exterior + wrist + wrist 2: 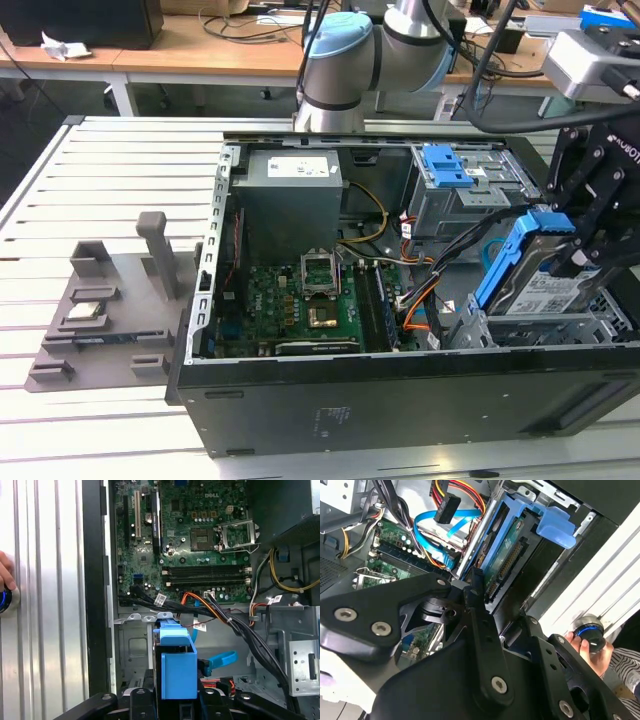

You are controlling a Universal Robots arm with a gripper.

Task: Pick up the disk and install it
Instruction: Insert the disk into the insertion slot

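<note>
The gripper (pixel 585 240) is clenching the disk (pixel 543 290), pinching it across its flat faces so the blue rail frame (pixel 503 265) is staying free to meet the guides; the drive is hanging tilted, label facing up, its lower end dipping into the metal drive cage (pixel 575 325) at the corner of the open computer case (pixel 400 400) on the exterior view's right, nearest the camera. I cannot tell whether the rails are touching the cage yet. The tilt looks chosen to slide the disk in past the loose cables (pixel 450 265) lying beside the cage. In the second wrist view the disk's green underside (pixel 507 555) is facing the cage wall; in the first wrist view the blue frame (pixel 175 672) is standing between the gripper's fingers (pixel 137 700). Beside the case's edge, on the slatted table (pixel 120 160), a person's hand (pixel 594 654) is resting on a blue-lit knob (pixel 586 630), probably to keep control within reach.
</note>
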